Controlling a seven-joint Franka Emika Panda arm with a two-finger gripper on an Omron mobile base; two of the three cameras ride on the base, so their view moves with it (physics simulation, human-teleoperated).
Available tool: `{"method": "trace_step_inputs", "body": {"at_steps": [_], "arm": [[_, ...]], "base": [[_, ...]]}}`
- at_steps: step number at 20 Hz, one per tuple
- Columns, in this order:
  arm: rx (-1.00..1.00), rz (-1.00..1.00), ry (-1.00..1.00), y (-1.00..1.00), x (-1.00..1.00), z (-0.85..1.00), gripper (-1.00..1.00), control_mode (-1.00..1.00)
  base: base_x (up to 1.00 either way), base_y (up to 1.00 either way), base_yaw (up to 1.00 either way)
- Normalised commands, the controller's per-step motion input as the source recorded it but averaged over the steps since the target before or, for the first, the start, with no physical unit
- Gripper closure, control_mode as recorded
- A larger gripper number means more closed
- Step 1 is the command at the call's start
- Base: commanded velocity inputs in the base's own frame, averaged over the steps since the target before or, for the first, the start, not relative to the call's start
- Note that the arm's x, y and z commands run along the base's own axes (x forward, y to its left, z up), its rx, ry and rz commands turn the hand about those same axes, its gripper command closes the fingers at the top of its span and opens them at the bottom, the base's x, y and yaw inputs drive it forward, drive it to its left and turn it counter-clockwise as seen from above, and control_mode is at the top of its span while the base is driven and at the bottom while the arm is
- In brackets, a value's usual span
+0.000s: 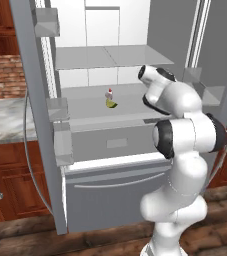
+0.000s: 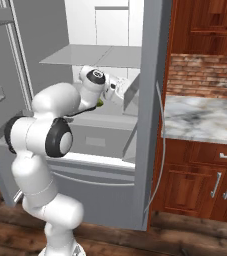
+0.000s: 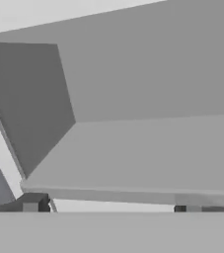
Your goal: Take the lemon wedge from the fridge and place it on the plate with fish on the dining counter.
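The white arm rises closest to the camera, filling the lower right of the left base view and the lower left of the right base view, its dark-jointed elbow bent toward the open fridge. The fridge takes up the middle of both base views, both doors swung wide, grey shelves inside a white interior and the bottom drawer shut below. Red-brown floor cabinets with a marbled counter stand at the right of the right base view, below a brick wall; the same kind of counter shows at the left edge of the left base view.

In the hand view the tool stands open, its two dark fingertips set wide apart at the bottom corners, facing a bare grey shelf surface and holding nothing.

The lemon wedge lies on the middle shelf, centre of the left base view, just left of the arm's wrist; a sliver of it shows beside the wrist in the right base view. The tiny white bottle with a red cap stands right behind it, touching or nearly so.
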Motion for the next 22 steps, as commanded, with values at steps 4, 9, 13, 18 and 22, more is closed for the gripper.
{"method": "trace_step_inputs", "body": {"at_steps": [4, 9, 13, 18, 22], "arm": [[0.00, -0.11, 0.05, -0.83, 0.01, -0.01, -1.00, -1.00], [0.00, -0.10, 0.05, -0.82, 0.02, -0.02, -1.00, -1.00], [0.00, -0.02, -0.05, -0.53, -0.35, 0.00, -1.00, -1.00], [0.01, 0.03, -0.16, 0.38, -0.97, -0.04, -1.00, -1.00], [0.11, 0.09, -0.05, 1.00, -0.93, -0.01, -1.00, -1.00]], "base": [[0.00, 0.00, 0.00], [0.00, 0.00, 0.00], [0.00, 0.00, 0.00], [0.00, 0.00, 0.00], [0.00, 0.00, 0.00]]}}
